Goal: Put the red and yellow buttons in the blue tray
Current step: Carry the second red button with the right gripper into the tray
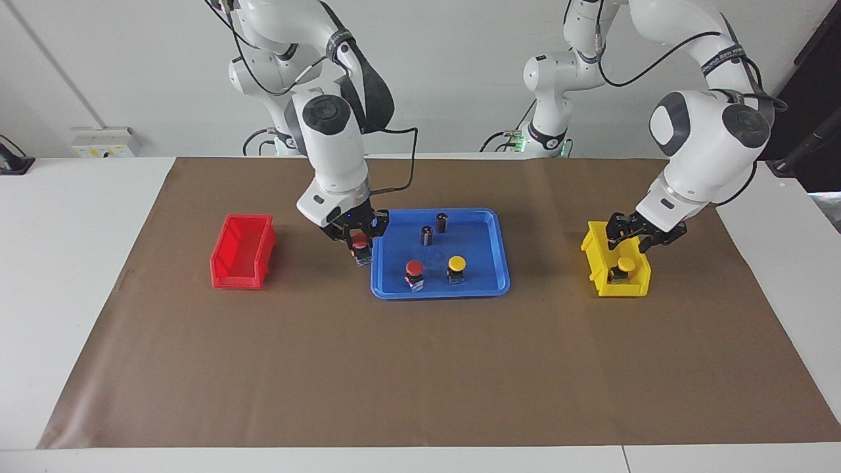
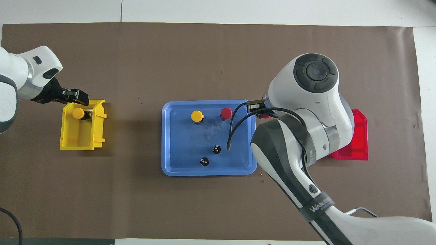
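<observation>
The step in hand is the carrying of a second red button (image 1: 359, 245) to the blue tray (image 1: 489, 226). The right gripper (image 1: 359, 240) is clamped on that button and hangs over the tray's rim at the end toward the right arm (from overhead the arm hides most of it, so only a sliver of red shows there). One red button (image 1: 414, 268) and one yellow button (image 1: 456, 264) already stand upright in the tray, side by side along its edge farthest from the robots, and two dark cylinders (image 1: 434, 229) stand near its edge nearest them.

The left gripper (image 1: 633, 231) is over the yellow bin (image 1: 596, 263), which sits toward the left arm's end of the table, and its jaws stand parted well above the last yellow button (image 1: 625, 265), which rests inside the bin at its corner farthest from the robots. It holds nothing.

The red bin (image 1: 220, 269), toward the right arm's end of the table, looks empty.

Next, I judge, the right gripper needs to go a little inward over bare tray floor, clear of the standing red button, before lowering and letting go. The left gripper needs to drop around the yellow cap and close without knocking the bin's wall.
</observation>
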Action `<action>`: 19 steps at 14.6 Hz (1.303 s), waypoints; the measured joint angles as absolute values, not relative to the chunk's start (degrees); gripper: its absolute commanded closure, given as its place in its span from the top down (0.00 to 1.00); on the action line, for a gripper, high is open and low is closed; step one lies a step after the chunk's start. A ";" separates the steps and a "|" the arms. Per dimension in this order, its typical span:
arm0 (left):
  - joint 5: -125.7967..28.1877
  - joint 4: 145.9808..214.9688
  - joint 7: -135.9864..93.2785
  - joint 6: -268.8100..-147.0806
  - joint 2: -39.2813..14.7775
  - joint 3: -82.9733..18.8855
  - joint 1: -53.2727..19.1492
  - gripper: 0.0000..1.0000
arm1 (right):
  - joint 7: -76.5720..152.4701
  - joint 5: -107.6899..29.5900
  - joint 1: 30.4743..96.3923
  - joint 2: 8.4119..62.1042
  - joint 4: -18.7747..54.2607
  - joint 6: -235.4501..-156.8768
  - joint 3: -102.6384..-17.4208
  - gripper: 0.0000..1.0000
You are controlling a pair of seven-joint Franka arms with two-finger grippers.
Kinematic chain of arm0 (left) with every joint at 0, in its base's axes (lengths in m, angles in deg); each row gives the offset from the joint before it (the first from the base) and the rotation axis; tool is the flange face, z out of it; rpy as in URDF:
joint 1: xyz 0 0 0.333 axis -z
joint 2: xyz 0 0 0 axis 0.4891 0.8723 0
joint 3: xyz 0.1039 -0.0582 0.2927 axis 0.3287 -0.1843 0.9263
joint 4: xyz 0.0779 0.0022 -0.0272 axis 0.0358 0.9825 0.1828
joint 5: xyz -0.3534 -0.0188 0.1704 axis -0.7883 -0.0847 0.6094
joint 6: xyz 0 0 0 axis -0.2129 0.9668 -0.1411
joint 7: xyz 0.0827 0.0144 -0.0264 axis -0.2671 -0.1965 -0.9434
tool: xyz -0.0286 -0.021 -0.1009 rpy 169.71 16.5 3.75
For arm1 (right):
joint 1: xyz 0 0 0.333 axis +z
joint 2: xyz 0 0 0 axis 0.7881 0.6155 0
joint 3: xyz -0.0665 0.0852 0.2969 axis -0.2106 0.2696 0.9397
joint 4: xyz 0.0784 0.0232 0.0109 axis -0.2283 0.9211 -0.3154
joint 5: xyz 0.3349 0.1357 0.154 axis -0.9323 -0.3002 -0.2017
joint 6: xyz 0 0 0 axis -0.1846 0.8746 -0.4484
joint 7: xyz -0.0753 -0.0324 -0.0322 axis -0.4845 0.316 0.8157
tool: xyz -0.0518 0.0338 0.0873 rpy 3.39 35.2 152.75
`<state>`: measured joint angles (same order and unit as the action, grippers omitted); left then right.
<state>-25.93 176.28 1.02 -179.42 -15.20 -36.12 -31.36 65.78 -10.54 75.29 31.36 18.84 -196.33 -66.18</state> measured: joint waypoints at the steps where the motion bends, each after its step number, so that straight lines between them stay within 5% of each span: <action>1: -25.90 176.67 1.02 -180.09 -15.17 -36.12 -31.42 0.70 | 65.78 -10.54 75.54 31.85 19.78 -198.24 -66.19 0.17; 15: -25.71 181.52 1.03 -187.92 -15.14 -36.15 -34.21 0.69 | 70.14 -10.69 80.06 37.84 20.78 -205.73 -66.17 0.19; 19: -25.58 183.29 3.07 -190.70 -13.44 -36.14 -36.18 0.51 | 70.22 -10.69 80.09 38.82 20.78 -206.25 -66.28 0.31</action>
